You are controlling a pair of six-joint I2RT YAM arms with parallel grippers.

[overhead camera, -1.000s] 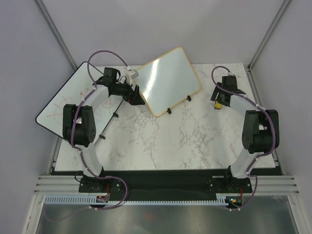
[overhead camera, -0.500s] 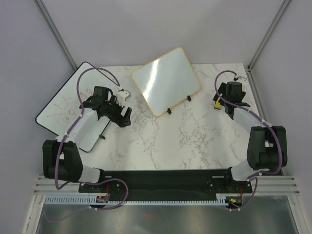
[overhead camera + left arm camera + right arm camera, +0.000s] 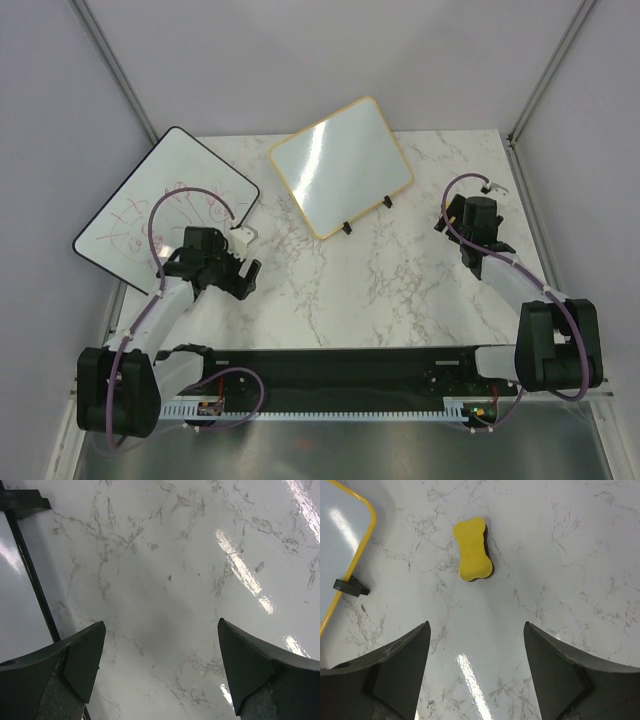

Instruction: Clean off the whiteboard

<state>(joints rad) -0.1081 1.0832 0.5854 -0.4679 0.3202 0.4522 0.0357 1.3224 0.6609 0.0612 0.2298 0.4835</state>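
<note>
Whiteboard point(image 3: 341, 167), tan frame, blank surface, stands tilted on two black feet, ahead and to the left of the right tool point(image 3: 475, 627), well apart from the left tool point(image 3: 161, 625). In the right wrist view only its rounded corner and one black foot point(image 3: 351, 586) show, left of the tool's left finger. Right tool released, jaws wide, nothing between them, hovering over the table point(image 3: 380, 280). Yellow bone-shaped eraser point(image 3: 473, 549) lies flat on the table straight ahead of the right tool, in line with the gap, not touched, beside the whiteboard's corner but apart from it. Left tool also released, jaws wide, empty, bare marble under the gap. Larger black-edged board point(image 3: 165, 205) with red scribbles lies at the left tool's left side, its edge running under the left finger.
</note>
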